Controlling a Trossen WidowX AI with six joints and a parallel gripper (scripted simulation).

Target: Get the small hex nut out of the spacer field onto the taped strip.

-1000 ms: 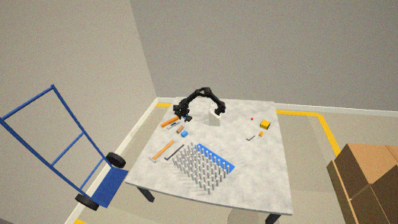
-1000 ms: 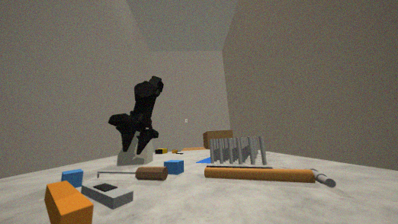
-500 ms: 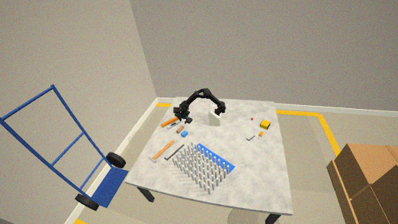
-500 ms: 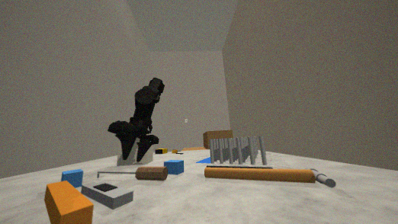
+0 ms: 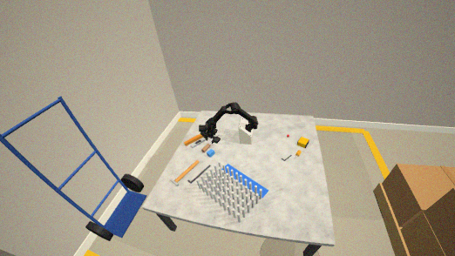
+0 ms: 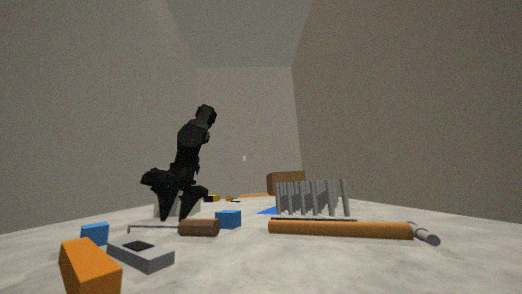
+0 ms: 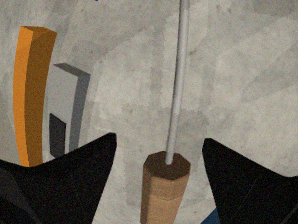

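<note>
A hook tool with a brown wooden handle [image 5: 206, 148] [image 6: 199, 227] [image 7: 166, 200] and thin grey shaft lies on the table; its bent tip shows in the exterior view. My gripper [image 6: 173, 219] [image 7: 160, 143] is open and empty, fingers pointing down, with the handle's front end showing between and below the fingertips in the wrist view. The standing metal spacers [image 6: 312, 197] form a dense field on the table, also seen in the top view. The blue taped strip [image 5: 265, 192] [image 6: 267, 211] runs along one side of them. The hex nut cannot be made out.
A blue cube [image 5: 211, 152] [image 6: 228, 219] lies beside the handle. An orange bar [image 6: 90, 265] [image 7: 35, 90] and a grey block [image 6: 162, 259] [image 7: 79, 105] lie nearby. A hammer [image 5: 187, 171] [image 6: 340, 229] and a dark rod [image 5: 199, 174] lie beside the spacers. A yellow block [image 5: 303, 142] stands across the table.
</note>
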